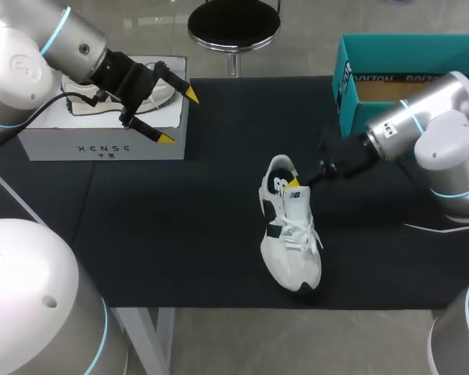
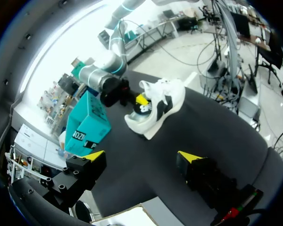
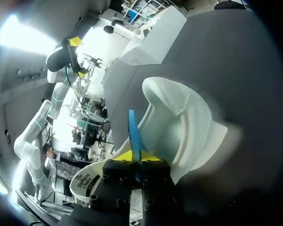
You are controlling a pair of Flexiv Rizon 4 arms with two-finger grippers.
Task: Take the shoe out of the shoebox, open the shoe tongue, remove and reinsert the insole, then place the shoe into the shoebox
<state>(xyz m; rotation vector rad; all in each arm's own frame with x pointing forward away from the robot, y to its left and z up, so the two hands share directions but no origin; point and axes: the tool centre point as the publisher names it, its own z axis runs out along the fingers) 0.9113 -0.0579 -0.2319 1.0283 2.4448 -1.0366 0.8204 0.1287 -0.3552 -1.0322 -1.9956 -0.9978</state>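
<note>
The shoe [image 1: 290, 234] stands sole-down on the worktop [image 1: 180, 234] so the right pincer [image 1: 295, 182], at the shoe's heel opening, can nip the insole [image 3: 133, 129] by its thin blue edge, probably to draw it out, while the left pincer [image 1: 179, 117] hangs wide open and empty, well apart from the shoe.

One unboxed shoe [image 1: 291, 242], one insole [image 3: 133, 132], two boxes [image 1: 102, 144] [image 1: 399, 55]

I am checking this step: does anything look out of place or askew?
No: the insole is still down in the shoe, its edge pinched by the right pincer. Nothing looks odd.
</note>
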